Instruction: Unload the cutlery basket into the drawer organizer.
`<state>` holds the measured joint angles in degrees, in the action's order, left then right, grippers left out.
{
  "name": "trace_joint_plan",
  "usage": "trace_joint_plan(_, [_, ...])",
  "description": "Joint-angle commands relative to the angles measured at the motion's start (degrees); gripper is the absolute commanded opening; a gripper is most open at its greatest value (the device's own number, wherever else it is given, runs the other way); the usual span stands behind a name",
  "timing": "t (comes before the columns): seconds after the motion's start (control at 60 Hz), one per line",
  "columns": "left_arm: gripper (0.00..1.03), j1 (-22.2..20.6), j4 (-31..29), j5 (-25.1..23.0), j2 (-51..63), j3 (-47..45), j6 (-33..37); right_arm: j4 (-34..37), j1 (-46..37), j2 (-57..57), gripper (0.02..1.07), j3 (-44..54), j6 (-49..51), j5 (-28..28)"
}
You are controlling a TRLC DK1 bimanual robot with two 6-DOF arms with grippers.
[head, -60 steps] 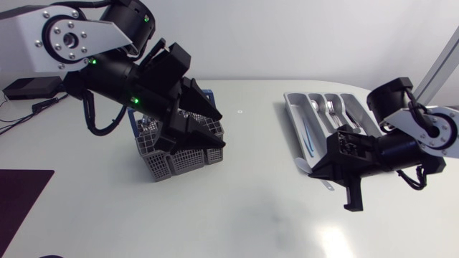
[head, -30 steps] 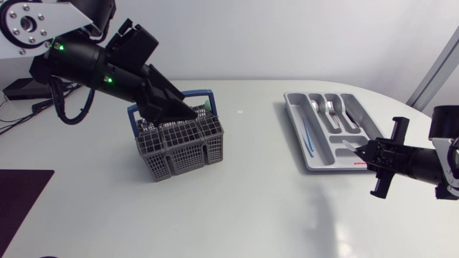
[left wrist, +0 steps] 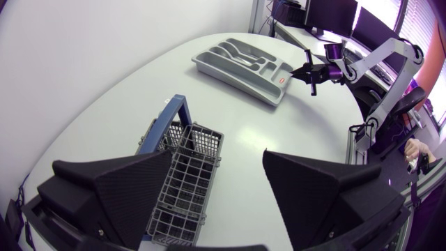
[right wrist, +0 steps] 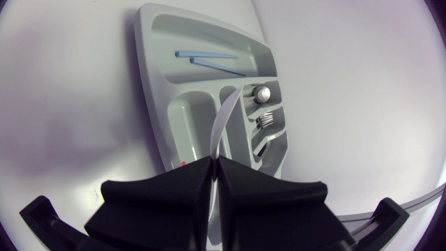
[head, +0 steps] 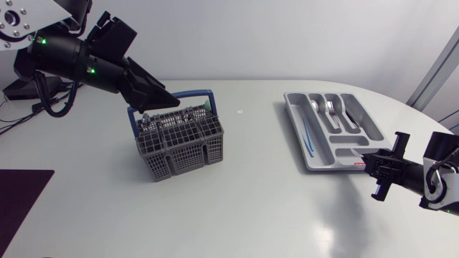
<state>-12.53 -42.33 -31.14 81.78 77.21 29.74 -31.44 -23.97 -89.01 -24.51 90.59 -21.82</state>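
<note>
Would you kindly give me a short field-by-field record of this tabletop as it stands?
left gripper: open, empty, above the basket
right gripper: shut on a pale, thin utensil, at the tray's end
utensil: points out ahead over the tray's compartments; type unclear
basket: grey, blue handle, upright, some cutlery inside
tray: grey; holds blue sticks in the long compartment, a spoon and a fork in others
</note>
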Motion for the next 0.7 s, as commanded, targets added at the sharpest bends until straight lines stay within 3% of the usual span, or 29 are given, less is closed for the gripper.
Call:
trace_joint_plan(0.0, [0.90, 0.14, -0.21, 0.02, -0.30, 0.57, -1.26, -2.92, -0.03, -2.48, 0.11, 0.78, 2.58, -0.15])
trace_joint_plan(0.317, [0.90, -0.12, -0.13, 0.02, -0.83, -0.57, -0.82, -13.30, -0.82, -13.64, 0.13, -3.35, 3.81, 2.58])
trace_joint_plan(0.467, [0.90, -0.38, -0.13, 0.02, -1.09, -0.66, -0.73, -13.82, -1.52, -14.96, 0.15, -5.02, 3.28, 2.66])
trace_joint_plan(0.517, [0.90, -0.47, -0.04, 0.02, -1.09, -0.74, -0.56, -14.00, -1.61, -14.87, 0.25, -4.93, 3.19, 2.75])
trace_joint_plan(0.6, [0.90, -0.74, -0.04, 0.02, -1.18, -0.66, -0.56, -14.70, -1.70, -14.52, 0.61, -4.58, 2.67, 2.93])
trace_joint_plan(0.683, [0.90, -0.91, -0.04, 0.02, -1.18, -0.39, -0.56, -14.79, -1.70, -13.47, 0.83, -3.96, 2.31, 3.02])
